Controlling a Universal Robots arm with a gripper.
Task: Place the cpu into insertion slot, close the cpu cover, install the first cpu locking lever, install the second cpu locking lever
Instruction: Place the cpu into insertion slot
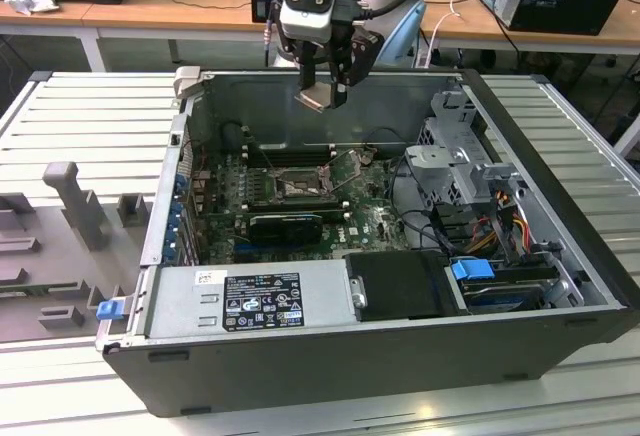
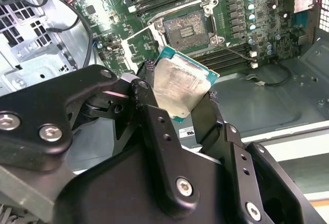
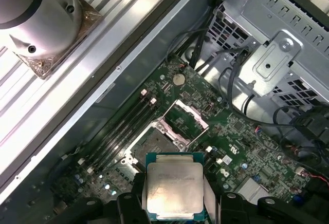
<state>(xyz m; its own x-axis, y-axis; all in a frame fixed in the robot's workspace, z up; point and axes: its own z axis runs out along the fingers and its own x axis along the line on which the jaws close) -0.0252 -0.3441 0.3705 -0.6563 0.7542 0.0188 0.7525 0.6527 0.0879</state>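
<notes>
Holding the chip [image 2: 181, 85] by two opposite edges in the clenched gripper [image 1: 322, 88], above the motherboard [image 3: 241, 131], apart from the open socket [image 2: 187, 26]. Probably light, stiff, fragile underneath; edges the safest hold.

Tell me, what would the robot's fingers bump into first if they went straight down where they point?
Probably the insertion slot, or the green board right beside it. The cpu pinched in the gripper would touch before the fingers. Depth is hard to judge here.
</notes>
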